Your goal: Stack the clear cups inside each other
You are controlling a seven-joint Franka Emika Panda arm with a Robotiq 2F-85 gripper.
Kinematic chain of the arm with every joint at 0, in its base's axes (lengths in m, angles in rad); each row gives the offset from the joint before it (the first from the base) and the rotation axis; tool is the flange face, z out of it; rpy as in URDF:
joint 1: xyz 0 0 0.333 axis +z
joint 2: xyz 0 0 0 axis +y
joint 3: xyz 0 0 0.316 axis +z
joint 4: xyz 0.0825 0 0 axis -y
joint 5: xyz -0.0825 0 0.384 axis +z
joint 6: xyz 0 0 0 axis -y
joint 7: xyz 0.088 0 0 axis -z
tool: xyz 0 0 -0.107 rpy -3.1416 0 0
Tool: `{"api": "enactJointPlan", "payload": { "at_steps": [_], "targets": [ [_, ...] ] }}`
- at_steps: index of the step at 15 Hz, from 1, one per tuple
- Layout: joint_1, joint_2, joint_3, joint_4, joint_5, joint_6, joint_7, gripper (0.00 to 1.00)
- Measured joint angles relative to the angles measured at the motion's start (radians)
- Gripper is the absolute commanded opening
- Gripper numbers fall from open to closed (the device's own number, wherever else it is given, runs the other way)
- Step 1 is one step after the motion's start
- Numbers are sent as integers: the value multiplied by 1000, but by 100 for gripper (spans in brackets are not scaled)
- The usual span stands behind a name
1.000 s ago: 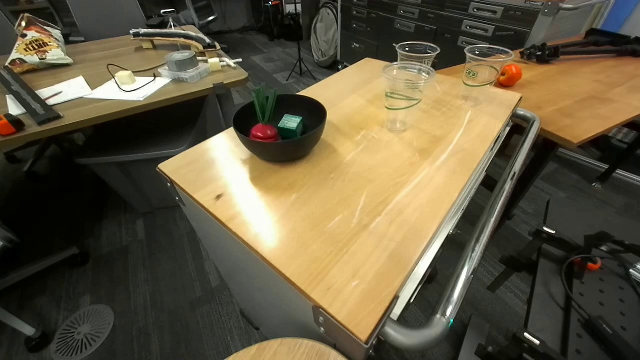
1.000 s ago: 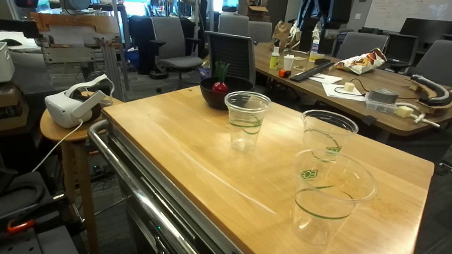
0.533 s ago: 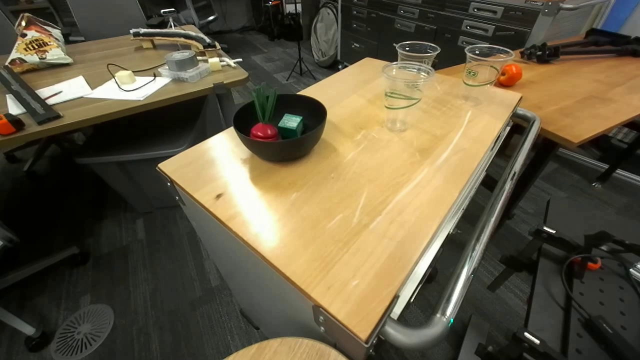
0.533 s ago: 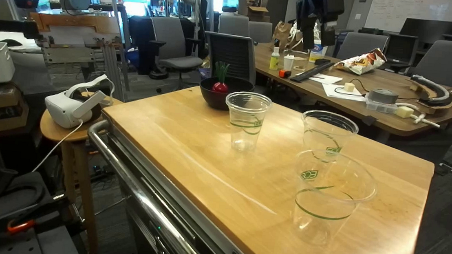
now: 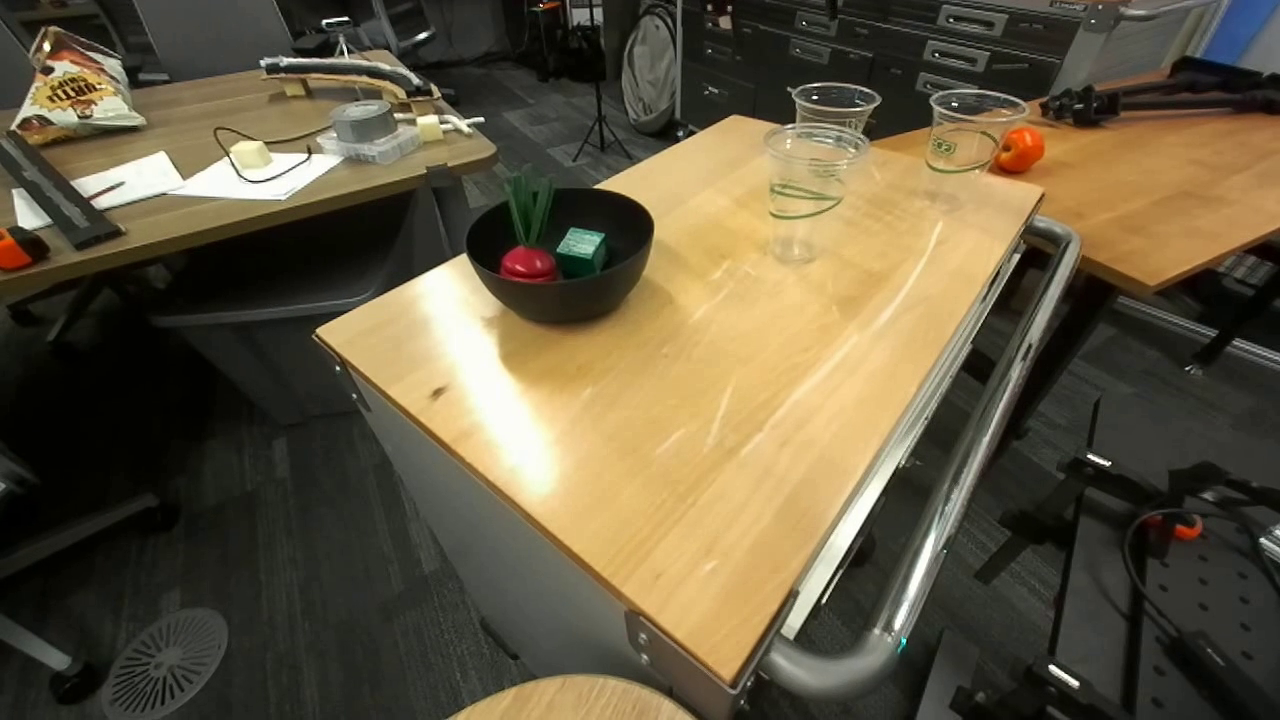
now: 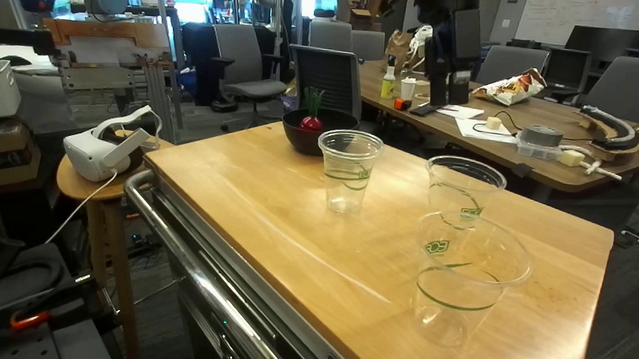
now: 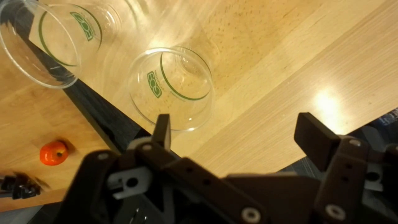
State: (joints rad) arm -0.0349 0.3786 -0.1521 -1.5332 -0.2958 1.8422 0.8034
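Three clear cups with green print stand upright and apart on the wooden cart top (image 5: 650, 450). One cup (image 5: 805, 200) is nearest the black bowl and also shows in an exterior view (image 6: 348, 176). Another cup (image 5: 835, 105) stands behind it, also seen in an exterior view (image 6: 461, 183). The last cup (image 5: 970, 145) is nearer the handle side and shows large in an exterior view (image 6: 457, 295). Two cups (image 7: 174, 87) (image 7: 59, 40) show in the wrist view. My gripper (image 7: 234, 127) is open and empty, above the cart. It also shows in an exterior view (image 6: 445, 95).
A black bowl (image 5: 590, 300) with a red radish (image 5: 528, 264) and a green block (image 5: 582, 252) sits on the cart. A metal handle (image 5: 960, 480) runs along one side. An orange tomato (image 5: 1020, 150) lies on a neighbouring table (image 5: 1150, 200).
My gripper has moved down in an exterior view, from near the top edge to lower behind the cups. The cups and bowl have not moved.
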Motion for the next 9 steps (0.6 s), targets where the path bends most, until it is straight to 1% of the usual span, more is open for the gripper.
{"api": "enactJointPlan", "payload": {
  "at_steps": [2,4,6,9],
  "targets": [
    [-27,13,0,-3,39,8,-26,100],
    [-51,15,0,-9,82,31,-87,100],
    [-60,15,-2,-10,89,32,-103,100],
    [-59,19,0,-20,85,69,-204,100]
  ]
}}
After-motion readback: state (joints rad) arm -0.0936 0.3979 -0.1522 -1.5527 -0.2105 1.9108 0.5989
